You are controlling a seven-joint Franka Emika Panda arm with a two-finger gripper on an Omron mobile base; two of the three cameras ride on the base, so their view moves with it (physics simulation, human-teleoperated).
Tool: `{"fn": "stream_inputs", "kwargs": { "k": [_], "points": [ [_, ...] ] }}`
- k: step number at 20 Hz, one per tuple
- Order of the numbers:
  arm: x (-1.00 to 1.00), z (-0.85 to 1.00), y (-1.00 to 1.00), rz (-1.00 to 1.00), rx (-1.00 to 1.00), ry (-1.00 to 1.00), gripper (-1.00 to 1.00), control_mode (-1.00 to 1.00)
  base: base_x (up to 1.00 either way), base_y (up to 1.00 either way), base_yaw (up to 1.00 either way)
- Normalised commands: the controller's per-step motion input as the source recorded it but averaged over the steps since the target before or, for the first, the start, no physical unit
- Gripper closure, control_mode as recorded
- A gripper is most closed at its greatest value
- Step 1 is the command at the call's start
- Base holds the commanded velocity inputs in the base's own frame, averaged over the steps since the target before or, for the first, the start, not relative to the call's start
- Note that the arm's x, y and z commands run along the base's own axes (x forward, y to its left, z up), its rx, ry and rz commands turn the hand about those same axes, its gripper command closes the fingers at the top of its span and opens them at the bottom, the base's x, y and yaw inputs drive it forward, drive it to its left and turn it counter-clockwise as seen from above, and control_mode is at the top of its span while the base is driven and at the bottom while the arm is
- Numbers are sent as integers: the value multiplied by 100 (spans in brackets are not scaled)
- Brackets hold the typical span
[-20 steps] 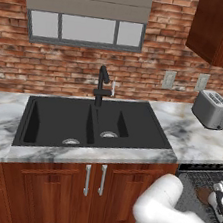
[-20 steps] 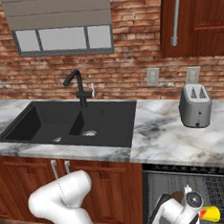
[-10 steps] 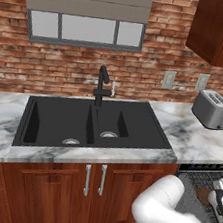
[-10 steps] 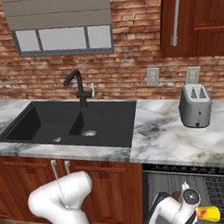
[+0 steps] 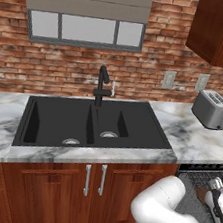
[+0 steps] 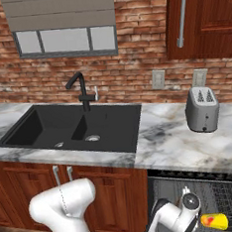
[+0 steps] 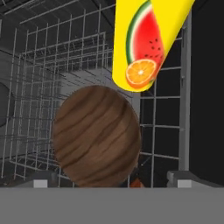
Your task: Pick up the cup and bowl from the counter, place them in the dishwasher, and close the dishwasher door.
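Observation:
My gripper [image 7: 113,180] is down inside the open dishwasher [image 6: 229,195], over its dark wire rack [image 7: 39,100]. The jaws stand open, with the fingertips [image 7: 41,179] wide apart. Between and beyond them lies the dark brown bowl [image 7: 96,136], and there is a clear gap on its right side. The yellow cup [image 7: 146,41], printed with a watermelon and an orange slice, lies in the rack just past the bowl. In the right base view the cup [image 6: 214,222] lies on its side right of the gripper [image 6: 191,204]. The marble counter [image 6: 169,138] lies above. The dishwasher door is out of view.
A silver toaster [image 6: 202,110] stands on the counter above the dishwasher. The black double sink [image 5: 88,125] with its faucet [image 5: 102,86] sits to the left. Wooden cabinet doors [image 5: 92,186] with silver handles flank the dishwasher. An upper cabinet [image 6: 204,15] hangs above the toaster.
The hand has drawn back a little up and to the left, away from the cup. The cup has stayed put in the rack.

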Motion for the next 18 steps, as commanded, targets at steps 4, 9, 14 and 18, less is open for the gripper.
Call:
{"fn": "stream_inputs", "kwargs": {
  "k": [4, 9, 14, 18],
  "points": [
    [0, 11, 15, 0, 0, 0, -100, -100, 0, 0, 0],
    [0, 11, 15, 0, 0, 0, -100, -100, 0, 0, 0],
    [0, 10, 15, 0, 0, 0, -100, -100, 0, 0, 0],
    [0, 6, 9, 0, 0, 0, -100, -100, 0, 0, 0]
  ]
}}
